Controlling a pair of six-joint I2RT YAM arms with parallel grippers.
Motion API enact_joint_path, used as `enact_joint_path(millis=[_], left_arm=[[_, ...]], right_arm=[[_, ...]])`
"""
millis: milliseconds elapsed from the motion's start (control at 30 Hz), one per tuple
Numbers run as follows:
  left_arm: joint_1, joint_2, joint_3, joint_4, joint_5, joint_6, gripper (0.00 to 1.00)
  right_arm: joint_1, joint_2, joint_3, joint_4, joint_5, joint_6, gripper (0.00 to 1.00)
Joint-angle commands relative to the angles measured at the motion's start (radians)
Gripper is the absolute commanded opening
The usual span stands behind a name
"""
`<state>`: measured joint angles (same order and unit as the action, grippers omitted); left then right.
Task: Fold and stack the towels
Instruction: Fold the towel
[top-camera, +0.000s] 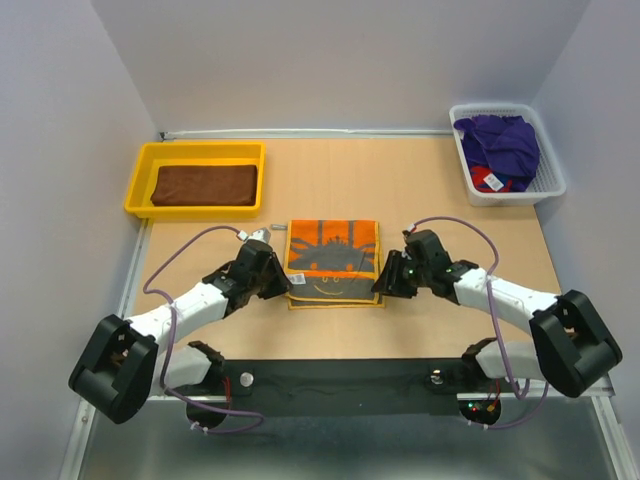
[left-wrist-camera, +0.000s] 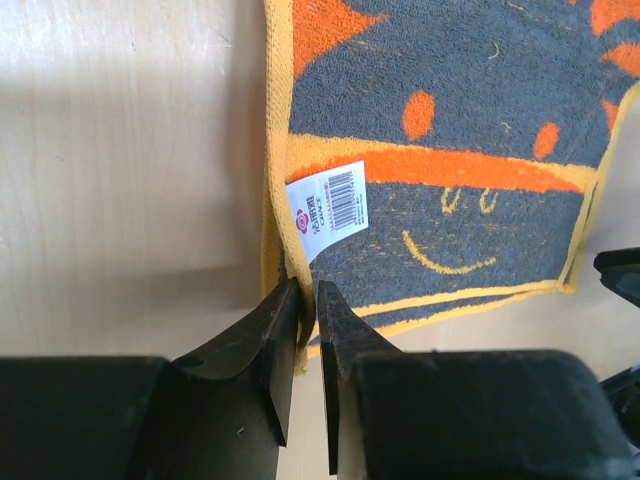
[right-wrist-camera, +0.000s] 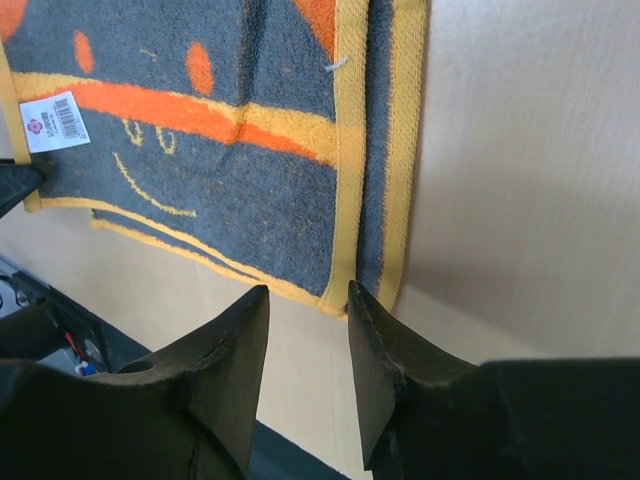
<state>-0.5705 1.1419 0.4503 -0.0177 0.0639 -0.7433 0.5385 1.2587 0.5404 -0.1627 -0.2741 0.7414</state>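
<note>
The orange towel (top-camera: 333, 262) with dark print and yellow border lies folded flat at the table's middle; it also shows in the left wrist view (left-wrist-camera: 450, 200) and the right wrist view (right-wrist-camera: 230, 170). My left gripper (top-camera: 283, 283) is closing on its yellow left near edge (left-wrist-camera: 308, 300). My right gripper (top-camera: 385, 283) is open and empty at the right near corner, jaws just short of the border (right-wrist-camera: 308, 300). The dark brown towel (top-camera: 205, 184) lies folded in the yellow tray. The purple towel (top-camera: 500, 145) and a red one (top-camera: 487, 181) are bunched in the basket.
The yellow plastic tray (top-camera: 140, 195) stands at the back left. The white mesh basket (top-camera: 550, 180) stands at the back right. A white barcode label (left-wrist-camera: 327, 208) is on the orange towel near my left gripper. Grey walls close in the sides.
</note>
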Motion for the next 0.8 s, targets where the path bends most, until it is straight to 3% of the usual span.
enact_joint_path(millis=[0,333,767], left_arm=[[-0.011,-0.031,0.036,-0.028,0.017,-0.002,0.25],[-0.009,-0.042,0.044,-0.025,0.028,-0.01,0.07],[-0.014,-0.027,0.039,-0.008,0.037,-0.01,0.02]], right_arm=[[0.011,0.019,-0.013,0.074,-0.008,0.035,0.43],[0.011,0.06,-0.048,0.098,0.029,0.064,0.39],[0.011,0.062,-0.034,0.124,0.006,0.058,0.34]])
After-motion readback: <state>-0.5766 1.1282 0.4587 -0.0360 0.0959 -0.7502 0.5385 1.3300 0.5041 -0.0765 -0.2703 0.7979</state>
